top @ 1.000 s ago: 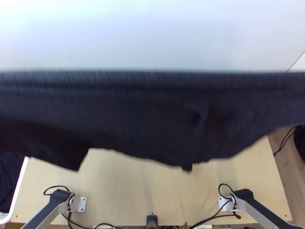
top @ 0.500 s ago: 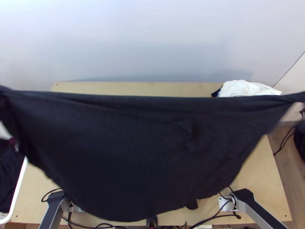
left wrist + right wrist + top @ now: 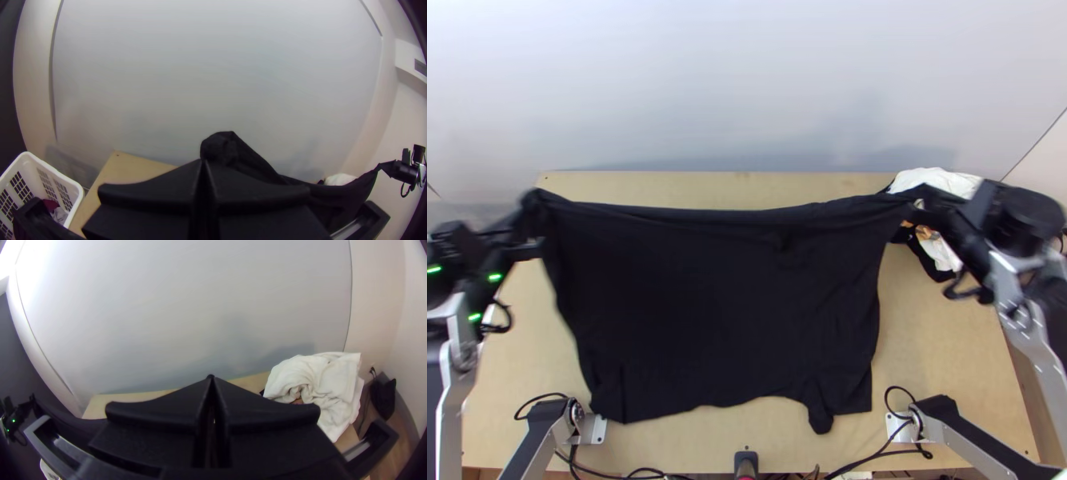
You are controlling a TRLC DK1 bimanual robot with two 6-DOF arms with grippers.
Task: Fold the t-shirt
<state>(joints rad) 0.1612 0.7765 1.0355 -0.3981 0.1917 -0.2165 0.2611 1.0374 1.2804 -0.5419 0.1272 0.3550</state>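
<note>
Black t-shirt (image 3: 731, 288) held spread between the left gripper (image 3: 533, 224) and the right gripper (image 3: 918, 206).
One upper corner is clamped, bunched, between the left gripper's closed fingers; the opposite upper corner is pinched by the right gripper, its fingers also pressed together; a slightly sagging top edge is drawn between the two, and the cloth is spread from there toward the arms' bases, over the wooden table (image 3: 947, 360), with an uneven lower edge and a small flap nearer the right gripper's side; a crumpled white cloth (image 3: 939, 180) is seen just beside the right gripper, toward the far edge; a white basket (image 3: 74, 186) is placed outward of the left gripper.
</note>
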